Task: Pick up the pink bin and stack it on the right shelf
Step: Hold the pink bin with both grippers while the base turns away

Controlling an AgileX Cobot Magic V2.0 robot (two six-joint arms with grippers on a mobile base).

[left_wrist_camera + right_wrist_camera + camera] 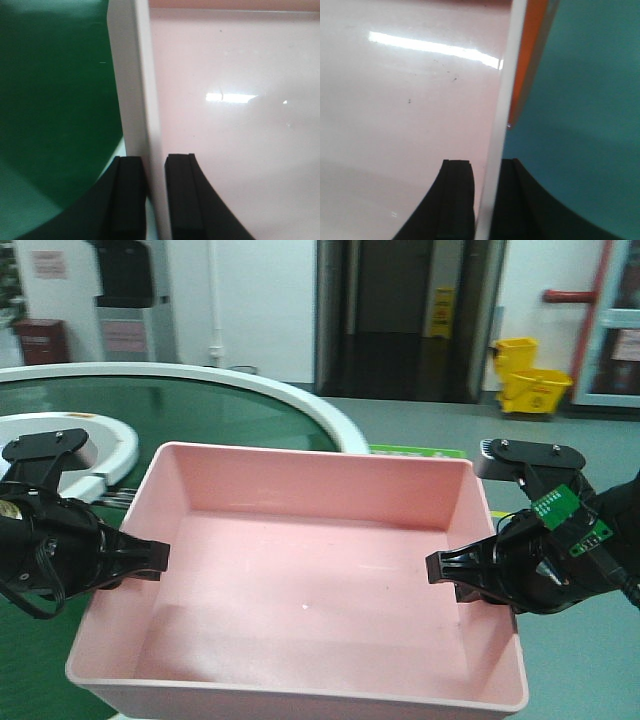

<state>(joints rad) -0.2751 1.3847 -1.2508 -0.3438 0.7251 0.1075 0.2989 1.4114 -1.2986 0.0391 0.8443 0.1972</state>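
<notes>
The grab looks done and the placing is what remains. In the front view the pink bin (300, 590) fills the middle and runs down to 6 o'clock. It is empty and roughly level, and the 2 arms hold it between them. The left gripper (150, 558) bites the bin's wall at 9 o'clock and the right gripper (445, 565) bites the opposite wall at 3 o'clock. The left wrist view shows that pincer (155, 200) narrowed to about the thickness of the wall, with 1 black finger (127, 200) outside against the plastic and the other inside the tub. The right wrist view shows the same straddle (486, 200): 1 finger (456, 200) inside, 1 outside, and only the thin rim between them, though a sliver of gap may remain on the inner side. The green conveyor belt (200, 410) curves away at 10 to 11 o'clock, partly under the bin's left edge, while the bin's right half hangs over grey-green floor (580, 660). From this I judge the bin is already lifted and in carry rather than resting on anything. A yellow mop bucket (530, 375) stands well apart at 2 o'clock. No dark glossy shelf appears in any view, so the swing to the right, the lowering onto the shelf and the release of both grips are all left to do.
</notes>
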